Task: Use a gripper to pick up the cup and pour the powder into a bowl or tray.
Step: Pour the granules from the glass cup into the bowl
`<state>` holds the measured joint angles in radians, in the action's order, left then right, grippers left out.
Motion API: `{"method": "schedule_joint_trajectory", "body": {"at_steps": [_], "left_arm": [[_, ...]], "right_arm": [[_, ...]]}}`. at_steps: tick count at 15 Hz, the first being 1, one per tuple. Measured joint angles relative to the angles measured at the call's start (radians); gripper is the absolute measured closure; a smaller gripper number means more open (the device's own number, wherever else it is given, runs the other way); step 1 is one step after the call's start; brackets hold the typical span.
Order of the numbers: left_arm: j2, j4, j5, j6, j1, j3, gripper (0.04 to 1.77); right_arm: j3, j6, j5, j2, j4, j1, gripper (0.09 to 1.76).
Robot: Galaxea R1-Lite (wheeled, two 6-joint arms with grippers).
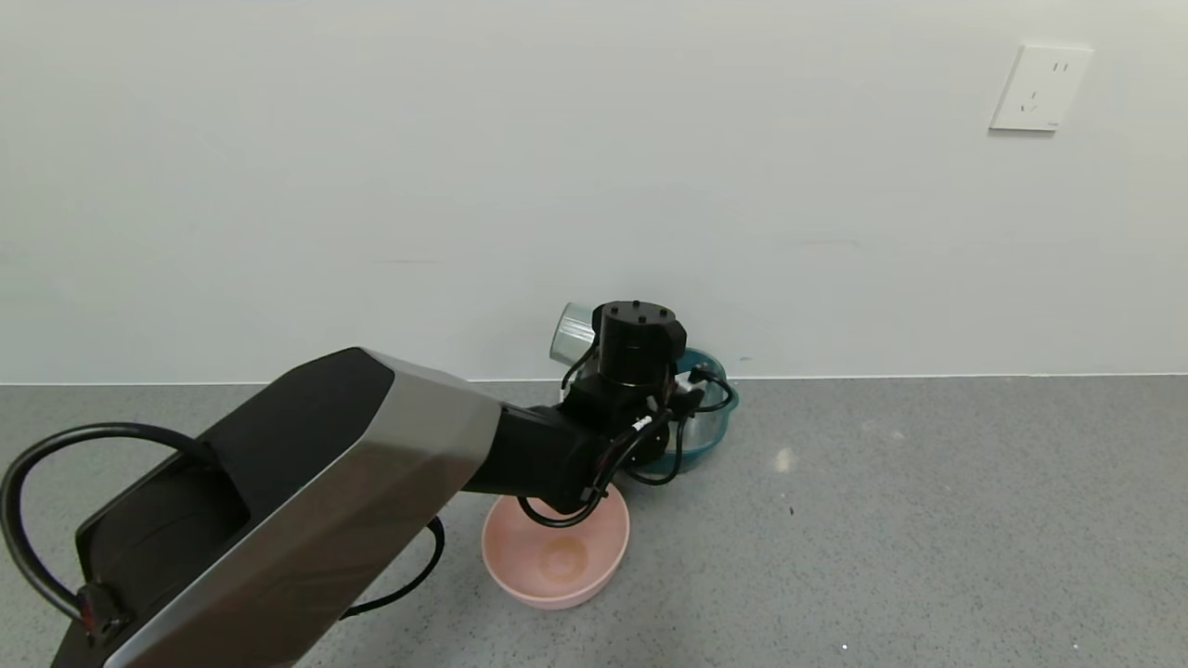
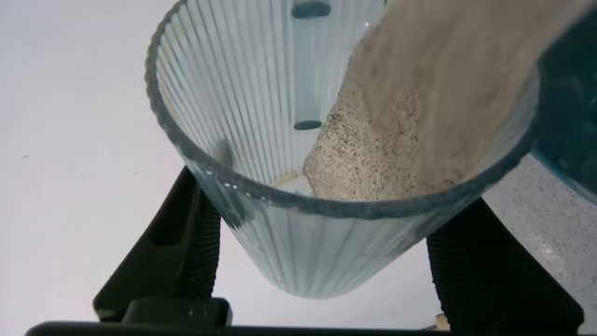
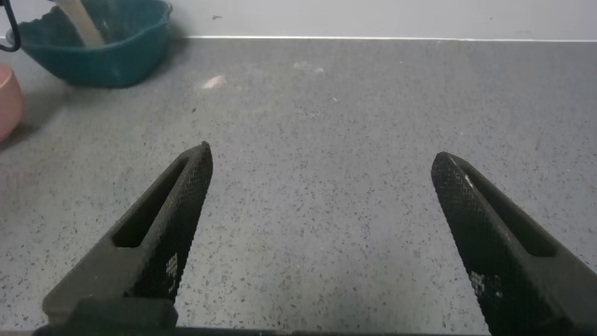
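Observation:
My left gripper [image 1: 620,371] reaches to the back of the grey counter and is shut on the clear ribbed cup [image 1: 571,334]. The cup is tipped on its side above the teal dish [image 1: 710,436]. In the left wrist view the cup [image 2: 280,233] sits between my two black fingers [image 2: 182,243], and off-white powder [image 2: 410,121] slides along its wall toward the rim, with the teal dish [image 2: 574,112] just beyond. In the right wrist view a pale stream of powder [image 3: 79,23] falls into the teal dish [image 3: 103,56]. My right gripper [image 3: 322,168] is open and empty above bare counter.
A round pink bowl [image 1: 555,557] stands on the counter just in front of the teal dish, under my left forearm; its edge also shows in the right wrist view [image 3: 7,98]. The white wall [image 1: 594,186] rises right behind the dishes, with a socket [image 1: 1039,88] at upper right.

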<state>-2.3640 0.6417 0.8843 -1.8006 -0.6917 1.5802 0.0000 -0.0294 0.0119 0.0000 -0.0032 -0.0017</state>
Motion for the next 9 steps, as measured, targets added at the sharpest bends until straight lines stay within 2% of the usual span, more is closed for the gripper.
{"method": "schedule_joint_trajectory", "body": {"at_steps": [9], "left_arm": [[-0.002,0.006,0.0,-0.001,0.0,-0.005,0.54]], "right_arm": [[0.0,0.0,0.0,0.0,0.0,0.0,0.14]]}}
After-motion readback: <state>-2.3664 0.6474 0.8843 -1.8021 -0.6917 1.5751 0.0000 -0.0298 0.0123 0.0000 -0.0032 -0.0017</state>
